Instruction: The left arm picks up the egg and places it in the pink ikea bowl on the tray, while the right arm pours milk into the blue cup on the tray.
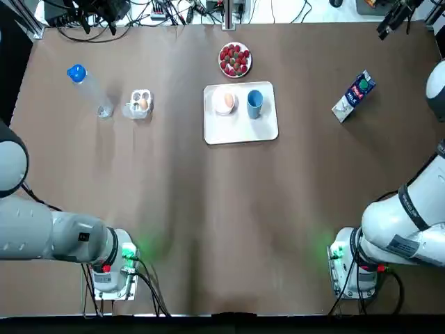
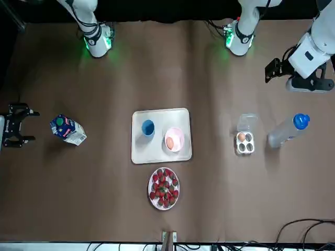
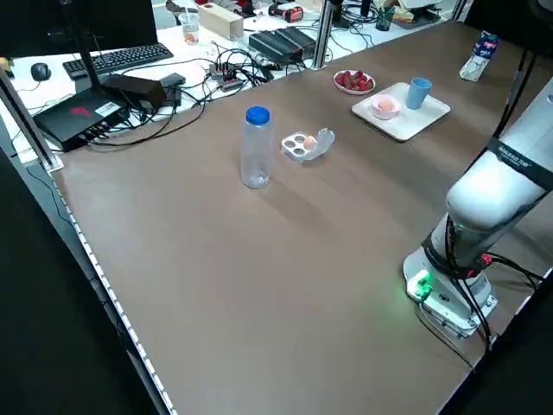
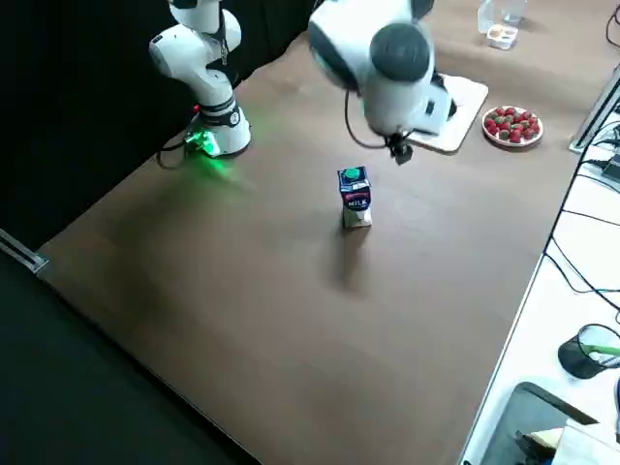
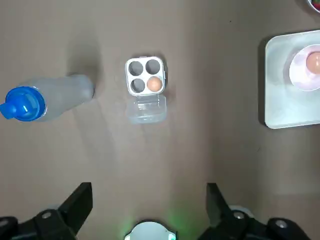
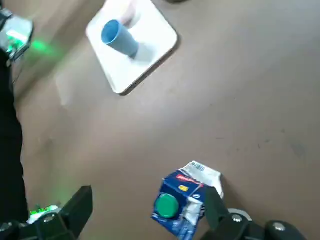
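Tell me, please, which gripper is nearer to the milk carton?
Right. The right gripper hangs open close by the milk carton, on its right; the left gripper is across the table, past the tray, on the bottle's side.

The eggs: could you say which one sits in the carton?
The egg nearer the water bottle; the other egg lies in the pink bowl on the tray.
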Robot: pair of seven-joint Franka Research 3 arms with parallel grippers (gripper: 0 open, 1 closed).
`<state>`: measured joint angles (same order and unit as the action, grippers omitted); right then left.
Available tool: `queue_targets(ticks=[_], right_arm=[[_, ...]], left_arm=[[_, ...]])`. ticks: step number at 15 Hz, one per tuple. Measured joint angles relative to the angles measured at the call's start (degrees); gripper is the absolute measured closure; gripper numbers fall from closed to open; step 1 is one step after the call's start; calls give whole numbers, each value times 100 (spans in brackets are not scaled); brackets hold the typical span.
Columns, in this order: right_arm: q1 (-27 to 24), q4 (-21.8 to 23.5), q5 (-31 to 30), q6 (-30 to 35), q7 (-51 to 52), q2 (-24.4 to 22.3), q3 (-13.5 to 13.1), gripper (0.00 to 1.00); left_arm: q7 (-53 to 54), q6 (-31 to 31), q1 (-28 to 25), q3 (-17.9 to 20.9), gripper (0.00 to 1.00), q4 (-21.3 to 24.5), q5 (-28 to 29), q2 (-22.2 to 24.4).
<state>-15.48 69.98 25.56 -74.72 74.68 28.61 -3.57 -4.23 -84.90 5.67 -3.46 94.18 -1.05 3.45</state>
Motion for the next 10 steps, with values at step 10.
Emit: queue_targets(ticks=[10], right_arm=[[1543, 0, -1606, -475, -5049, -727, 19, 1]], left_arm=[[0, 109, 4, 0, 0, 0, 0, 2]])
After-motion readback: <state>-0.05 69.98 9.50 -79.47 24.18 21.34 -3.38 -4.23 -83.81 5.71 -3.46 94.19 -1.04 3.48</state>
